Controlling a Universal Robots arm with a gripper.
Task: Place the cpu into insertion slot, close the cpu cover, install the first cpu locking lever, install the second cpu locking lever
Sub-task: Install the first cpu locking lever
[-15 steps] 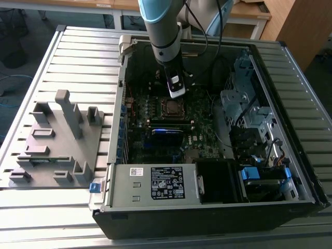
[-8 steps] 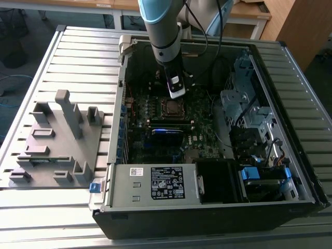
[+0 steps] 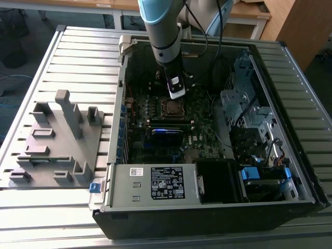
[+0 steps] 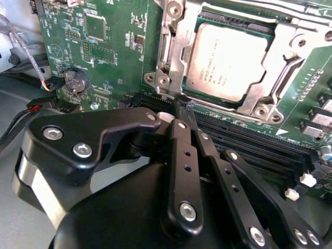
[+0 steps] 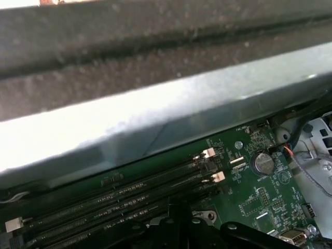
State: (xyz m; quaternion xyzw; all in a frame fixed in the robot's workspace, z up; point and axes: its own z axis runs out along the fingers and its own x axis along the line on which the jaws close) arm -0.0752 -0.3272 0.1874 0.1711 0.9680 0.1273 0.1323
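Gripper (image 4: 179,108), pinched shut on nothing, sits just beside the cpu cover (image 4: 174,52) framing the cpu (image 4: 228,59), likely set for pushing, not grasping.

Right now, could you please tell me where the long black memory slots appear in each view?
Exterior view: memory slots mid-case, right beside the cpu.
Second wrist view: slots running alongside the cpu.
First wrist view: slots across the green board, ending near the coin battery.
Shared landmark: the coin battery, in both wrist views.
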